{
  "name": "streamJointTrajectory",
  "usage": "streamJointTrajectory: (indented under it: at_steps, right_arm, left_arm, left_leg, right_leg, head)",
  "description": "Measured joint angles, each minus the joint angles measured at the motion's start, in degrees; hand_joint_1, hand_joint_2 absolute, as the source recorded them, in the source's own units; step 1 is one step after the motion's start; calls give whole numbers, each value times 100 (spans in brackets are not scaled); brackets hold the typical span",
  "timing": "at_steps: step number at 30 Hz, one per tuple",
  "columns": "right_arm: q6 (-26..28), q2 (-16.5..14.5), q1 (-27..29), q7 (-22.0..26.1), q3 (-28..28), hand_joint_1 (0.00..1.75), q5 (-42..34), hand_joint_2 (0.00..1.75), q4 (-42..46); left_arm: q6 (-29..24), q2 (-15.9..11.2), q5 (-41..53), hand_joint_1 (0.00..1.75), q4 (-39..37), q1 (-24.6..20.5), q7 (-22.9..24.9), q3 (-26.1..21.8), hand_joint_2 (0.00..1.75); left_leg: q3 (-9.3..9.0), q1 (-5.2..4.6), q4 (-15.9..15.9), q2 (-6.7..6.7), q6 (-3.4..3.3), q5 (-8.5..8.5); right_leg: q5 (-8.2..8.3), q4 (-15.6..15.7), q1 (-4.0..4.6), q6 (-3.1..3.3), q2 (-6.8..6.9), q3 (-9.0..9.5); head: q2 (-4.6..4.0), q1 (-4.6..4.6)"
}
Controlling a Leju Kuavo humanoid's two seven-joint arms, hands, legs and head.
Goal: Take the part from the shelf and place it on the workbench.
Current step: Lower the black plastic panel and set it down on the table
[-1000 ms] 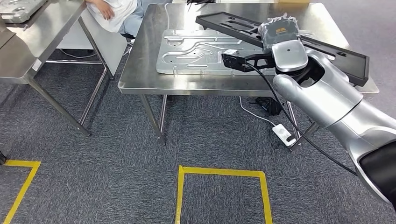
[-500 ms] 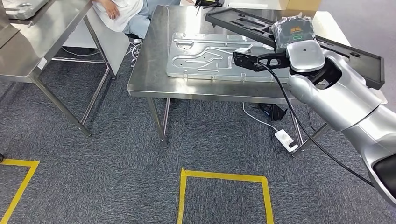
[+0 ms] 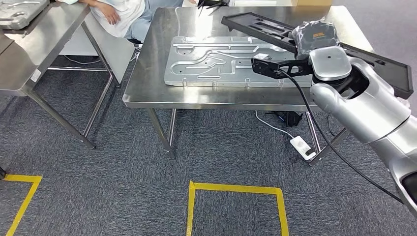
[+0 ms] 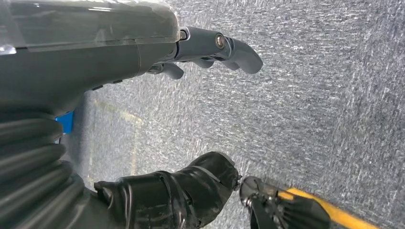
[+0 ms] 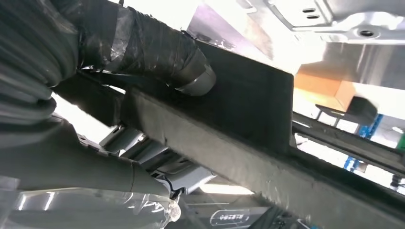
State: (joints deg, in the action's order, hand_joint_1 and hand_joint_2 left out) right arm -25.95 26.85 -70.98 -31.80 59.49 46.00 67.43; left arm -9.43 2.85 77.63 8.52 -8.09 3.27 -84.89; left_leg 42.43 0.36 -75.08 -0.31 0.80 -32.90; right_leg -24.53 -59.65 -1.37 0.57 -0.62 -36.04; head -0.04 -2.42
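Observation:
The part is a long black moulded tray (image 3: 258, 27). It lies slantwise over the steel workbench (image 3: 147, 73), above a silver pressed plate (image 3: 216, 59). My right hand (image 3: 317, 33), in a dark cover, grips the black part near its middle. In the right wrist view its thumb (image 5: 157, 43) presses on the part's flat black face (image 5: 239, 138). I cannot tell whether the part touches the bench. My left hand (image 4: 143, 52) hangs over grey carpet, fingers (image 4: 224, 45) apart and holding nothing.
A second steel table (image 3: 39, 44) stands at the left with a silver part (image 3: 19, 12) on it. A person in white (image 3: 123, 12) sits behind the gap between the tables. A power strip (image 3: 301, 145) lies under the bench. Yellow tape (image 3: 236, 184) marks the carpet.
The whole picture has swayed right and back, so the camera moved. My right hand still holds the black part over the right end of the silver plate.

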Motion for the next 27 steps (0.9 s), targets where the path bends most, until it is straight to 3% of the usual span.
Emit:
streamJointTrajectory:
  at_steps: [1,2,4,6,9,11,14,15,16,17,18,20,25,27]
  right_arm:
    - [-11,2,18,-2,-1,175,-2,175,21]
    - [-21,5,30,-3,-4,175,-4,175,44]
    - [-39,15,31,-7,-22,175,-5,175,93]
    - [-65,32,32,-11,-40,175,-11,175,144]
    - [-85,79,66,-19,-51,175,-28,175,224]
    - [-98,112,80,-22,-72,175,-38,175,289]
    - [-140,161,123,-29,-88,175,-56,175,352]
    - [-152,174,154,-31,-88,175,-64,175,368]
    - [-158,186,181,-33,-89,175,-70,175,386]
    - [-160,196,196,-34,-90,175,-74,175,405]
    - [-160,205,201,-34,-95,175,-76,175,426]
    - [-160,219,193,-36,-110,175,-76,175,464]
    - [-169,246,216,-38,-123,175,-78,175,549]
    - [-181,255,212,-39,-136,175,-76,175,593]
  left_arm:
    - [1,1,-2,0,-1,3,3,0,175]
    - [1,2,-3,0,-1,5,5,0,175]
    - [1,-2,-6,0,-1,4,7,0,175]
    - [1,-12,-10,0,1,-6,2,0,175]
    - [1,-18,-22,0,1,-10,-15,0,175]
    - [2,-19,-30,0,1,-7,-21,0,175]
    - [3,-18,-45,0,1,-17,-21,0,175]
    - [3,-18,-48,0,1,-15,-21,0,175]
    - [3,-17,-49,0,1,-10,-21,0,175]
    - [3,-16,-50,0,1,-5,-21,0,175]
    - [4,-13,-51,0,1,-1,-21,0,175]
    - [4,-14,-57,0,3,-9,-21,0,175]
    - [1,-9,-74,0,5,-13,-4,0,175]
    - [-8,-6,-82,0,5,-17,7,0,175]
  left_leg:
    - [19,0,72,0,-6,144]
    - [-69,-1,355,0,-24,374]
    - [-385,-24,1144,2,-95,797]
    - [-589,-67,1579,5,-163,905]
    - [-682,-75,1711,11,-237,881]
    - [-785,-41,1834,24,-292,906]
    - [-847,-30,1851,18,-341,870]
    - [-857,-28,1831,13,-344,841]
    - [-869,-24,1801,8,-334,805]
    - [-884,-17,1760,3,-317,762]
    - [-898,-9,1710,-1,-293,707]
    - [-887,-17,1599,-11,-223,603]
    - [-842,-24,1474,-7,-116,477]
    - [-629,-11,1032,2,-63,257]
  right_leg:
    - [-25,0,3,-2,-3,36]
    - [-52,0,7,-6,-5,78]
    - [-105,7,18,-24,-7,148]
    - [-131,21,22,-68,-11,172]
    - [-147,60,17,-160,-10,199]
    - [-296,-197,27,-196,2,94]
    - [-696,-1252,27,-225,11,-487]
    - [-705,-1457,22,-239,14,-639]
    - [-596,-1442,13,-251,18,-688]
    - [-397,-1216,0,-262,25,-627]
    - [-171,-835,-17,-273,33,-483]
    - [57,-248,-18,-265,28,-210]
    - [17,-105,-1,-101,-5,-128]
    - [-2,-87,-15,-49,1,-92]
  head:
    - [0,0]
    - [0,1]
    - [0,2]
    - [0,6]
    - [0,6]
    - [0,13]
    - [0,29]
    - [0,30]
    - [0,30]
    - [0,30]
    - [0,30]
    - [1,36]
    - [1,21]
    - [0,9]
